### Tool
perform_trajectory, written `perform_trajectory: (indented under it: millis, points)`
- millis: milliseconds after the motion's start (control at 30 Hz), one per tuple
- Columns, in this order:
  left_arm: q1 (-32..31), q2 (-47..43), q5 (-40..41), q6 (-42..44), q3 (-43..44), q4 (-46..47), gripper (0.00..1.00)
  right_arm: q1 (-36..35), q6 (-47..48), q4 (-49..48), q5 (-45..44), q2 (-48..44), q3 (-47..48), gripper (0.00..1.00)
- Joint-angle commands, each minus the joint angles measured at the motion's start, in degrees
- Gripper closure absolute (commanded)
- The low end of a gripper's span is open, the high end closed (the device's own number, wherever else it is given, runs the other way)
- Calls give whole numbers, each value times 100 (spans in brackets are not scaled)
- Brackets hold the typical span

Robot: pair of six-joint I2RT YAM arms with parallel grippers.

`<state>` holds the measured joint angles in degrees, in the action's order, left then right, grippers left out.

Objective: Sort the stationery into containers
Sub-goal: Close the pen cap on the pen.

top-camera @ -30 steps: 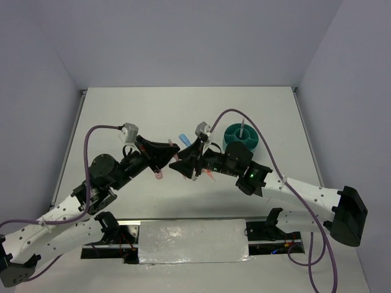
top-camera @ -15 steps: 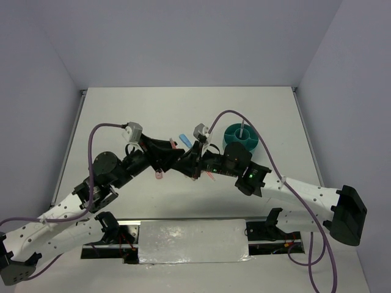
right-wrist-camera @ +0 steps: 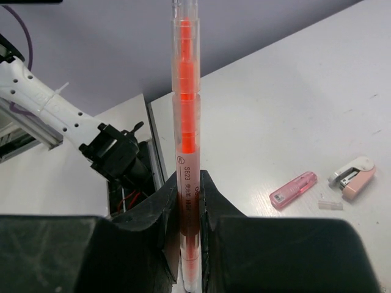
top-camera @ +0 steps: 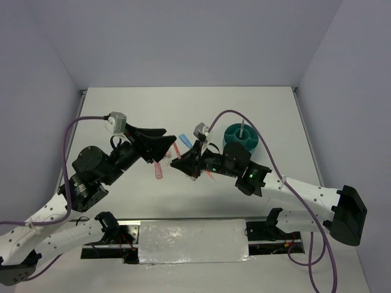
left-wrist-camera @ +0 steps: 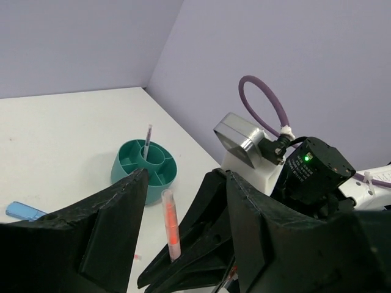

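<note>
My right gripper (top-camera: 177, 161) (right-wrist-camera: 188, 177) is shut on an orange-red pen (right-wrist-camera: 186, 110) and holds it upright above the table. The pen also shows in the top view (top-camera: 178, 148) and between my left fingers in the left wrist view (left-wrist-camera: 170, 223). My left gripper (top-camera: 170, 134) (left-wrist-camera: 186, 177) is open and empty, raised just left of the pen. The teal organiser cup (top-camera: 241, 138) (left-wrist-camera: 144, 168) stands to the right with a grey pen (top-camera: 243, 128) (left-wrist-camera: 147, 138) upright in it. A pink oblong piece (top-camera: 158, 171) (right-wrist-camera: 294, 190) and a blue piece (top-camera: 185, 141) (left-wrist-camera: 24, 212) lie on the table.
A small white-and-pink block (right-wrist-camera: 354, 173) and a tiny clear piece (right-wrist-camera: 328, 204) lie beside the pink piece. More thin red pens (top-camera: 210, 176) lie partly under my right arm. Grey walls close the table at the back and sides.
My left gripper has drawn back to the left, away from the right gripper, and stands open. The right gripper keeps the orange-red pen and has barely moved.
</note>
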<state>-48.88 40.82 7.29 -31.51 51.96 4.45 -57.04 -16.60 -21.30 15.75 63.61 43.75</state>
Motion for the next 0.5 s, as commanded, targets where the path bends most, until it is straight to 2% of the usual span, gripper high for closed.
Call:
perform_trajectory:
  millis: [0,200,367,400,433,467]
  points:
    - [-16,84,132,83,279,-49,35,-62,95,47,-195,63,371,100]
    - [-16,269,291,31,314,-260,44,-80,113,64,-160,55,433,100]
    - [-7,365,282,-13,288,-304,44,-80,139,126,-125,63,521,100]
    - [-7,374,256,-22,279,-287,48,-71,140,135,-116,55,530,100]
    - [-7,383,212,-31,262,-269,69,-88,140,144,-116,63,547,100]
    - [-7,392,194,-57,262,-278,77,-80,140,144,-125,63,556,100]
